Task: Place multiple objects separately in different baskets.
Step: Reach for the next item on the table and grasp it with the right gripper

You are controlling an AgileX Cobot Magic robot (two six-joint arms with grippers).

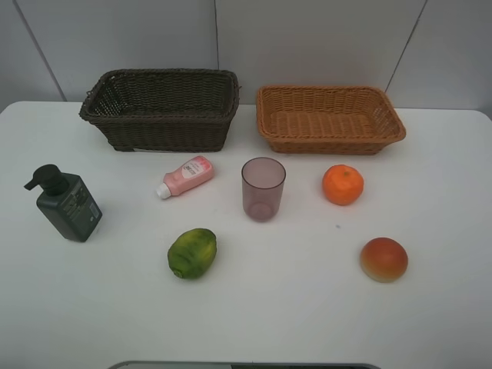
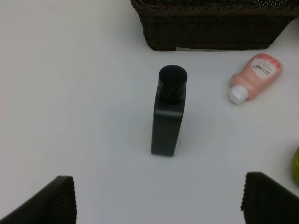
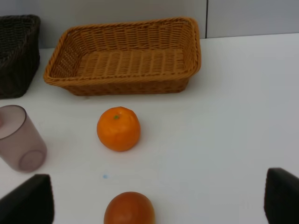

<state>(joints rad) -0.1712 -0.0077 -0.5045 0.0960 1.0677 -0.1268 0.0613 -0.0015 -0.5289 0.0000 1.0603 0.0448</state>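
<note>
Two wicker baskets stand at the back of the table: a deep dark brown basket [image 1: 160, 108] and a shallow orange-tan basket [image 1: 329, 118]. In front stand a dark green pump bottle [image 1: 68, 204] and a purple cup [image 1: 263, 188], and a pink tube [image 1: 187, 176], an orange [image 1: 343, 184], a green fruit [image 1: 192, 253] and a red-yellow fruit [image 1: 383, 259] lie there. My left gripper [image 2: 163, 201] is open, facing the bottle [image 2: 167, 114] from a distance. My right gripper [image 3: 156, 198] is open, near the red-yellow fruit [image 3: 129, 208], with the orange [image 3: 118, 129] beyond. Neither arm shows in the exterior view.
The white table [image 1: 307, 307] ends at a grey wall behind the baskets. The left wrist view shows the pink tube [image 2: 256, 76] and the dark basket [image 2: 210, 25]. The right wrist view shows the cup [image 3: 18, 138] and the tan basket [image 3: 126, 58].
</note>
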